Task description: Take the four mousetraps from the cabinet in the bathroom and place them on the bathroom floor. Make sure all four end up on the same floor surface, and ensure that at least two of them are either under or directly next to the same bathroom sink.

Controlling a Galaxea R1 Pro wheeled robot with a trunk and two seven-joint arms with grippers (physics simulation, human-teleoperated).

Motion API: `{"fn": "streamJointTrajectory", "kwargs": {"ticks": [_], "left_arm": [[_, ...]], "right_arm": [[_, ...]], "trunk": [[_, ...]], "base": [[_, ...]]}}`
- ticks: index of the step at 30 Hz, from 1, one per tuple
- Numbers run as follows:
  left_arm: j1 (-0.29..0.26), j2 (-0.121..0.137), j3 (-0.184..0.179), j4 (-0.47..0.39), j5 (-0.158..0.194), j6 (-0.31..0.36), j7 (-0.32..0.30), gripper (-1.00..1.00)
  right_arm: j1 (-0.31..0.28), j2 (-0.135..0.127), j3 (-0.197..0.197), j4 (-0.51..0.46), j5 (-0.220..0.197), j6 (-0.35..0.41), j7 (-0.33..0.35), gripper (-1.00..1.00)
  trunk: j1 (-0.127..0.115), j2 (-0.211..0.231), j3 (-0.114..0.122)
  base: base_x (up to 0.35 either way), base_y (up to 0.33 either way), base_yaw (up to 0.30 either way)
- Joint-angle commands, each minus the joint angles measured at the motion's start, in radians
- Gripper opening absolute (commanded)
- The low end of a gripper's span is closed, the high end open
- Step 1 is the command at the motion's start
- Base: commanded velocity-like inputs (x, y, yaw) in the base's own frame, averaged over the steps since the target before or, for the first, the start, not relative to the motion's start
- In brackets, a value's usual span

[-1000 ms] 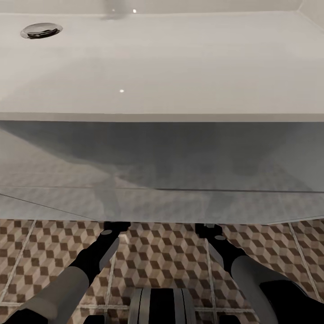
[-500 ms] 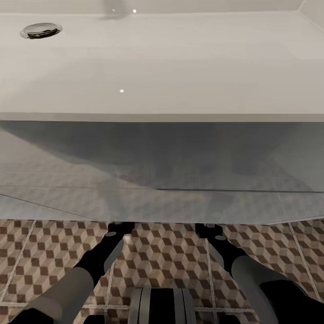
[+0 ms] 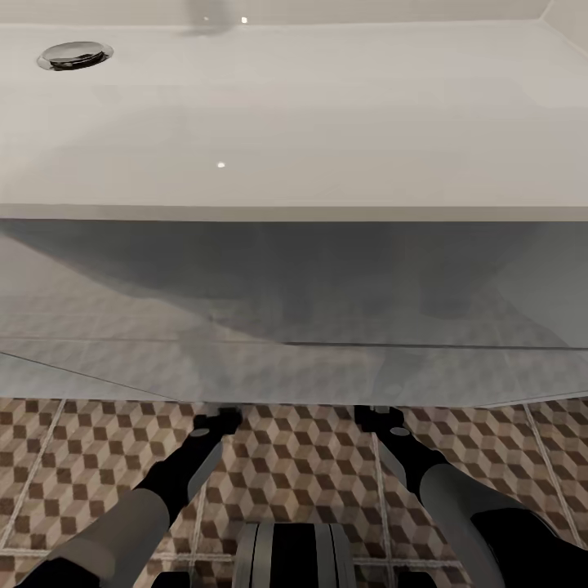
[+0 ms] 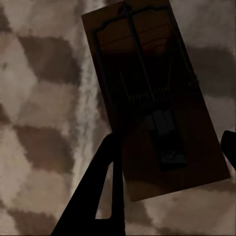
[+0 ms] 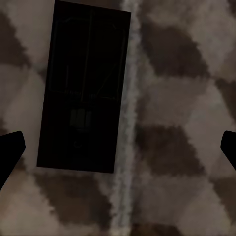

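Note:
One mousetrap, a brown wooden slab with dark wire parts, sits between the fingers of my left gripper, just above the cube-patterned bathroom floor. One finger presses its long edge and the other fingertip touches the opposite edge. A second mousetrap lies flat on the floor in deep shadow, below my open right gripper. In the head view both grippers, left and right, reach under the white bathroom sink. The cabinet is out of view.
The sink's vanity front overhangs both wrists and hides the fingertips in the head view. A chrome drain sits at the basin's far left. Patterned floor tiles spread between my arms, with my trunk at the near edge.
My left arm has drawn back a little from under the vanity, so more of its wrist shows. The right arm and the sink have not moved.

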Motion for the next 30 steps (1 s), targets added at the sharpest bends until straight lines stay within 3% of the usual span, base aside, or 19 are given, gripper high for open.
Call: {"fn": "streamJointTrajectory", "kwargs": {"ticks": [1,30], "left_arm": [[0.0,0.001,-0.007,0.005,0.007,0.004,0.01,-1.0],[-0.004,0.001,-0.005,0.037,0.004,-0.024,0.006,-1.0]], "right_arm": [[-0.001,0.0,0.008,0.001,-0.004,-0.003,-0.006,1.0],[-0.001,0.001,0.01,0.001,-0.003,-0.003,-0.006,1.0]], "trunk": [[0.0,0.0,-0.001],[0.0,0.0,-0.001]], "base": [[0.0,0.0,0.0],[0.0,0.0,0.0]]}}
